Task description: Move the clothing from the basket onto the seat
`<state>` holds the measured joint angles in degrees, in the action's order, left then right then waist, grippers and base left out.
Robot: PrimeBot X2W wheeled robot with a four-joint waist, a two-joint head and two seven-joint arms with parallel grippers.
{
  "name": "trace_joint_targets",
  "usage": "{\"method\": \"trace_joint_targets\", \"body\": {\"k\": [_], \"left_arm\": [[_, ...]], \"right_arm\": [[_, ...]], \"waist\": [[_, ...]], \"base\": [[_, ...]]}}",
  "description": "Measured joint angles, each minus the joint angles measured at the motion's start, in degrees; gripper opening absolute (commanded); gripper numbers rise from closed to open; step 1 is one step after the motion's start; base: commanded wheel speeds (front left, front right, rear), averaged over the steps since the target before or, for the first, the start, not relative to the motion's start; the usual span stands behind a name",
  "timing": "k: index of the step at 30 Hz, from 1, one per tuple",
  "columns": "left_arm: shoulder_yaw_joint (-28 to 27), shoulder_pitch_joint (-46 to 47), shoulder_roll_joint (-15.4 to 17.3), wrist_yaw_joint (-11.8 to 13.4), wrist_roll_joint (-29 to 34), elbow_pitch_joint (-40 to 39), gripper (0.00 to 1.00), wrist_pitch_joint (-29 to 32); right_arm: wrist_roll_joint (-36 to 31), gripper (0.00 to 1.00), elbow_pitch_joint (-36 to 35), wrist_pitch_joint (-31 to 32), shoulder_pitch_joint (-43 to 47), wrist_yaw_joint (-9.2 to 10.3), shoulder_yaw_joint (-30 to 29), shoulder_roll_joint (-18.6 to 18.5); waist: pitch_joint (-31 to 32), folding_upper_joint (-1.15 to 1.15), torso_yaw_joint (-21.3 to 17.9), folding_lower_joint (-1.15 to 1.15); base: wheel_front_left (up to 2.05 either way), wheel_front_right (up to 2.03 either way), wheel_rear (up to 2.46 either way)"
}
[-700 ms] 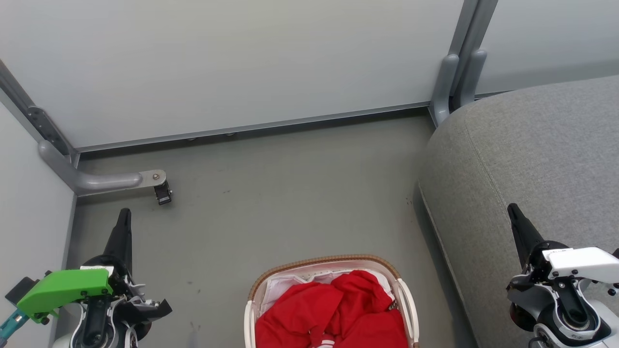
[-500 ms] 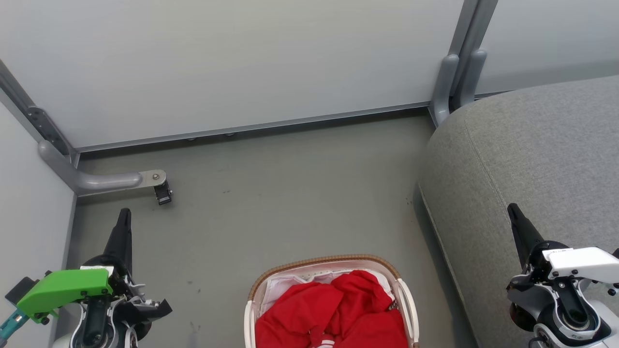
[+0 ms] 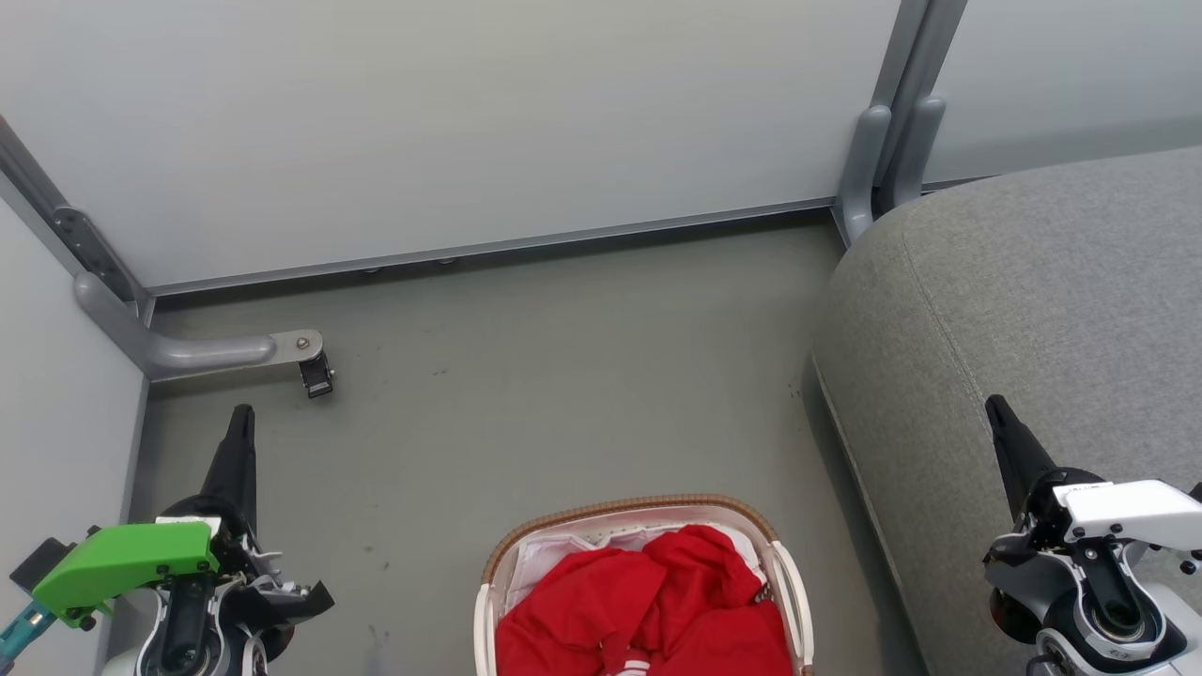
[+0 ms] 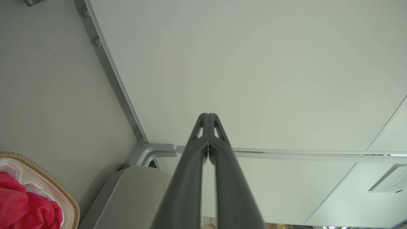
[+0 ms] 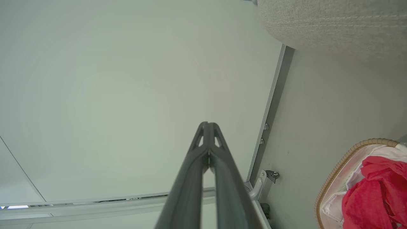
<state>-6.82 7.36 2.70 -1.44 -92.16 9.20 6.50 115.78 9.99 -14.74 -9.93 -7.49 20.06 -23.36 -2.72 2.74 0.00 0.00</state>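
Bright red clothing (image 3: 648, 606) with a bit of white stripe trim lies heaped in the white basket (image 3: 789, 582) with its brown woven rim, at the bottom middle of the head view. The big grey seat (image 3: 1024, 272) rises at the right, beside the basket. My left gripper (image 3: 242, 413) hangs over the floor left of the basket, shut with nothing in it. My right gripper (image 3: 993, 404) hovers over the seat's front part, shut and empty too. In the left wrist view the fingertips (image 4: 208, 117) meet, with the basket (image 4: 68, 200), clothing (image 4: 28, 206) and seat (image 4: 133, 197) at the lower left. The right wrist view shows the clothing (image 5: 375, 194), basket (image 5: 334, 171) and seat (image 5: 334, 22).
Pale wall panels (image 3: 470, 122) on a metal rail close off the back and left. A grey metal foot with a small black caster (image 3: 316, 376) sticks out onto the grey floor (image 3: 563, 376) at the left. A grey post (image 3: 883, 141) stands by the seat's far corner.
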Motion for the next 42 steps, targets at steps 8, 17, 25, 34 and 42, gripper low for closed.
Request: {"method": "trace_joint_targets", "body": {"k": [8, 17, 25, 34, 42], "left_arm": [[0.0, 0.0, 0.0, 0.0, 0.0, 0.0, 0.0, 0.0], [0.0, 0.0, 0.0, 0.0, 0.0, 0.0, 0.0, 0.0], [0.0, 0.0, 0.0, 0.0, 0.0, 0.0, 1.0, 0.0], [1.1, -2.4, -0.5, 0.0, 0.0, 3.1, 1.0, -0.9], [2.7, -3.3, -0.5, -0.6, 0.9, 2.4, 1.0, -3.1]], "right_arm": [[0.0, 0.0, 0.0, 0.0, 0.0, 0.0, 0.0, 0.0], [0.0, 0.0, 0.0, 0.0, 0.0, 0.0, 0.0, 0.0], [0.0, 1.0, 0.0, 0.0, 0.0, 0.0, 0.0, 0.0], [-1.2, 1.0, 2.5, 0.0, 2.6, 0.01, 0.8, 3.4], [-5.4, 1.0, 2.5, 0.0, 3.2, 0.01, -0.9, 5.2]], "waist": [[0.0, 0.0, 0.0, 0.0], [0.0, 0.0, 0.0, 0.0], [0.0, 0.0, 0.0, 0.0], [0.0, -0.03, 0.0, 0.0], [-0.1, -0.03, 0.0, 0.0]], "base": [[0.0, 0.0, 0.0], [0.0, 0.0, 0.0], [0.0, 0.0, 0.0], [0.0, 0.0, 0.0], [0.0, 0.0, 0.0]]}}
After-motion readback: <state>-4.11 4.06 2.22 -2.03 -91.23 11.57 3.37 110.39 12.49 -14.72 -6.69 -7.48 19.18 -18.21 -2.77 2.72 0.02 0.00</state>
